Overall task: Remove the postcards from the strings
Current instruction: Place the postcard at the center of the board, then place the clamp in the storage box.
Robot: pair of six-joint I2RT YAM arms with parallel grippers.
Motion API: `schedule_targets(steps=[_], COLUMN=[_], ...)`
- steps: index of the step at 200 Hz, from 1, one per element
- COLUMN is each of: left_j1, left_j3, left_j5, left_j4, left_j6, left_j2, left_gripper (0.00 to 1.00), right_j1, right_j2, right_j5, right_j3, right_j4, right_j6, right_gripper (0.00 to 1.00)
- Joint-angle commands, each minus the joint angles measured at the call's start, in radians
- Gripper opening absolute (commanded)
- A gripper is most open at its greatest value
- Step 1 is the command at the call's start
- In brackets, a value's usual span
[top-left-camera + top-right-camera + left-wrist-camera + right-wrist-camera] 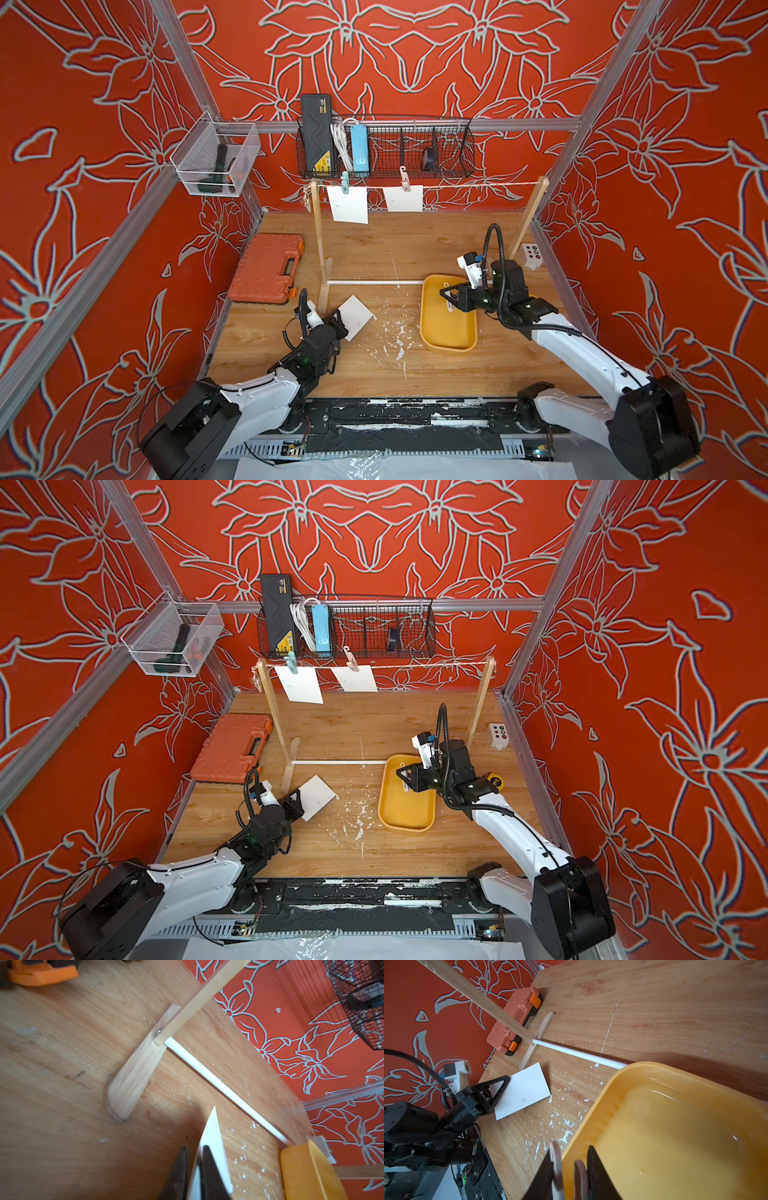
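— While the left claw (pixel 194 1150) sits low beside the post's foot (pixel 133 1076), how do its jaws stand?
— A little apart, with a corner of one white card (pixel 525 1088) between them. Whether that card rests on the wood I cannot tell.
— And the right claw (pixel 571 1153)?
— Closed tight on a pale clothes peg (pixel 557 1167), above the yellow tray (pixel 428 328).
— Where are the other two cards (pixel 348 204)?
— Hanging from the string (pixel 478 185) between the wooden posts (pixel 318 232) at the back, one under a teal peg (pixel 344 183), one under a pink peg (pixel 404 176).
— The surface?
— A wooden table (pixel 374 249) flecked with white chips (pixel 395 345); an orange case (pixel 268 268) lies at its left edge.
— The room?
— Red walls (pixel 83 208) with pale flower outlines, and a black wire basket (pixel 415 145) on the back rail.
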Motion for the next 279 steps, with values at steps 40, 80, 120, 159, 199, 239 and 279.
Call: schedule_targets(steps=[40, 80, 120, 159, 199, 239, 279], left_j1=[0.005, 0.007, 0.022, 0.026, 0.026, 0.025, 0.026], left_j3=[0.066, 0.13, 0.214, 0.247, 0.239, 0.209, 0.18], left_j5=[-0.085, -0.116, -0.122, -0.081, 0.022, 0.155, 0.195], left_j4=[-0.226, -0.448, -0.656, -0.666, -0.581, -0.458, -0.398], left_j6=[-0.067, -0.105, -0.162, -0.102, 0.035, 0.163, 0.198], left_j2=[-0.098, -0.139, -0.105, -0.102, -0.145, -0.223, -0.314], left_gripper=[0.68, 0.85, 0.93, 0.93, 0.92, 0.88, 0.88], right_j1=[0.008, 0.009, 0.009, 0.009, 0.009, 0.011, 0.024], right_j2=[0.02, 0.028, 0.037, 0.046, 0.079, 0.144, 0.204], right_j5=[0.027, 0.036, 0.042, 0.081, 0.202, 0.284, 0.337], right_j3=[0.012, 0.011, 0.02, 0.023, 0.029, 0.033, 0.037], right_j4=[0.024, 0.023, 0.013, -0.013, -0.087, -0.13, -0.145], right_j6=[-0.02, -0.022, -0.031, -0.035, -0.031, -0.006, 0.007], right_gripper=[0.26, 0.26, 0.26, 0.27, 0.27, 0.28, 0.35])
